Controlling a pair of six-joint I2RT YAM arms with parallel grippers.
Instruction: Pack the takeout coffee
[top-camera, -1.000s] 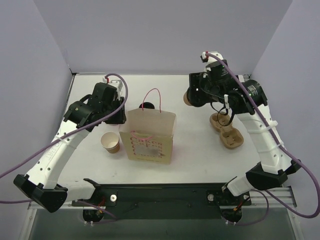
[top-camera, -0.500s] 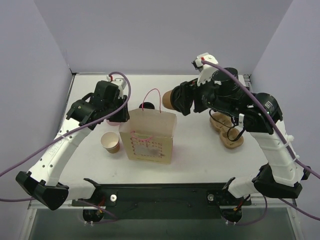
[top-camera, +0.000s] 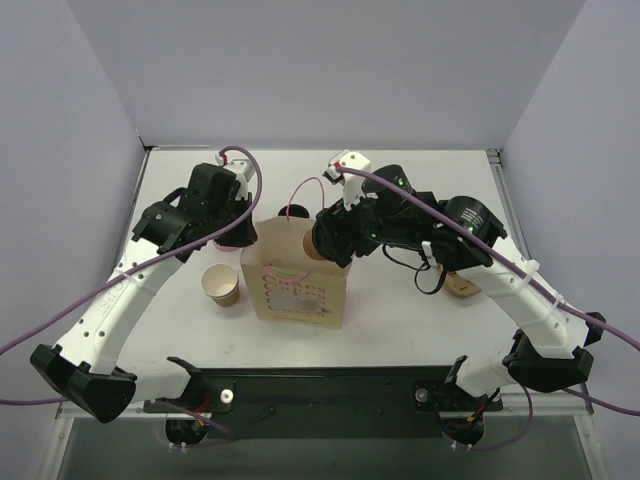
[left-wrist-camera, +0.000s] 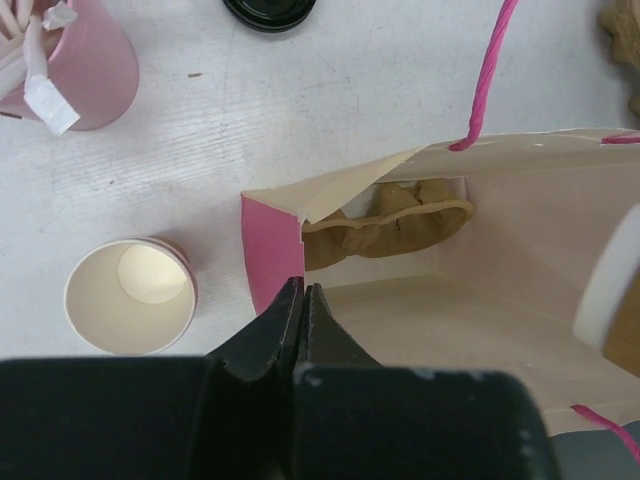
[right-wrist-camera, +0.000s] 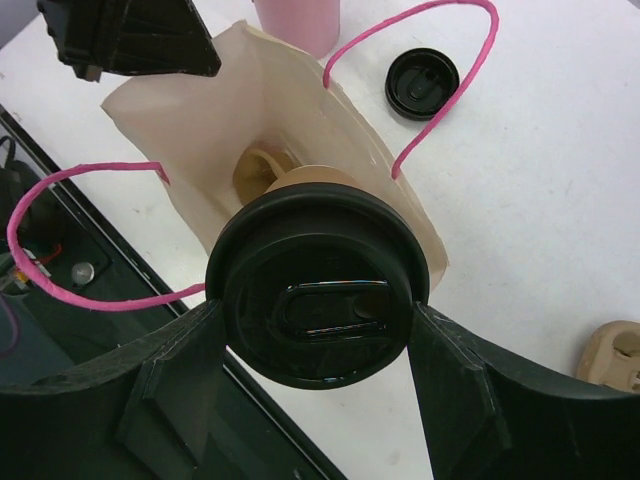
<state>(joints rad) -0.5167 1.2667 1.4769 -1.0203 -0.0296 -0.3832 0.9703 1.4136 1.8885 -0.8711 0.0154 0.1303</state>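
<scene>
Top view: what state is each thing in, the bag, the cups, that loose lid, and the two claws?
bag: upright, open, carrier inside.
coffee: lidded, held at the bag's mouth.
lidless cup: upright, empty.
loose lid: lying apart, on no cup.
pink cup: upright, straws in it.
left gripper: shut on the bag's rim.
right gripper: clamped on the coffee.
</scene>
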